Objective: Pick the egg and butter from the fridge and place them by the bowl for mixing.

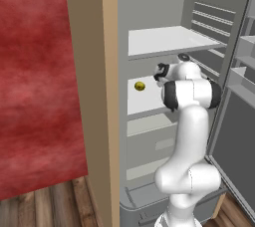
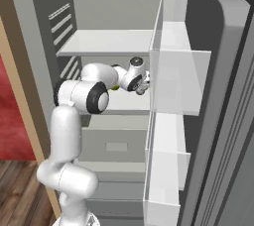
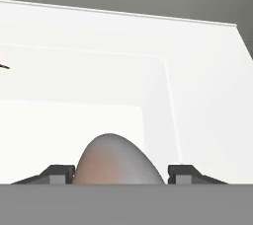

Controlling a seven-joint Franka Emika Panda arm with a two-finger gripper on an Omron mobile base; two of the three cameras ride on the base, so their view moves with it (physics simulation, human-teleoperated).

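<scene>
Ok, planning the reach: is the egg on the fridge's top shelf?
No, the egg lies on the shelf below the top one, inside the open fridge.

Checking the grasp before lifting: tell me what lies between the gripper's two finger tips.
The egg lies between the finger tips, as the hand view shows. Whether they press on it cannot be told.

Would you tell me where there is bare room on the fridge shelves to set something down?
The upper shelf is bare across its width. The middle shelf is free behind the egg; it is mostly bare around the end effector.
</scene>
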